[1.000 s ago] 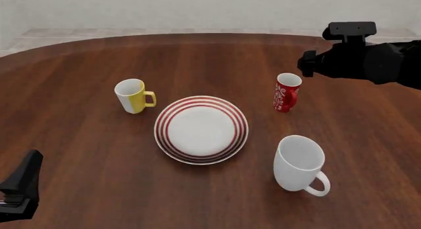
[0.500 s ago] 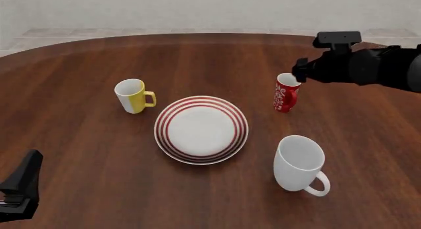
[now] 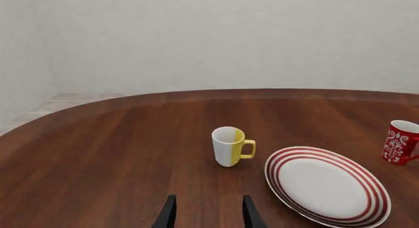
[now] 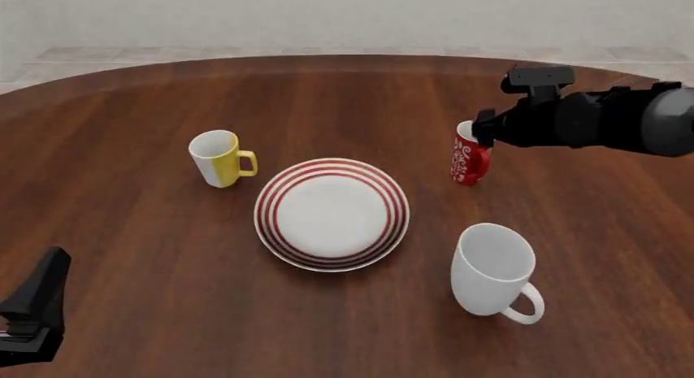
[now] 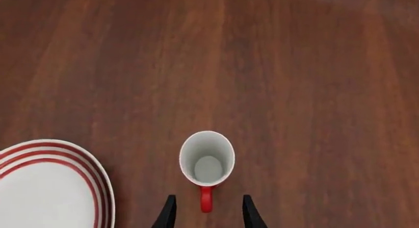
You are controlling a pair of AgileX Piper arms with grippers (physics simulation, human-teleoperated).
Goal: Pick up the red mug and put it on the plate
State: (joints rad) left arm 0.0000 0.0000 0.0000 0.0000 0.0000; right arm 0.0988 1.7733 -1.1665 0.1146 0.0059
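Your right arm [image 4: 591, 118] covers the red mug [image 4: 469, 160] rim; the plate [image 5: 39, 189] runs off the right wrist view.

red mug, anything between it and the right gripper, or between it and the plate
Nothing visible. The right gripper hangs open just above the red mug, its handle between the fingers. Only bare table separates the mug from the plate.

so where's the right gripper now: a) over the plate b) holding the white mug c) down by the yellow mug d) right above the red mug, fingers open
d: the right wrist view shows the open right gripper straddling the handle of the red mug, still upright on the table.
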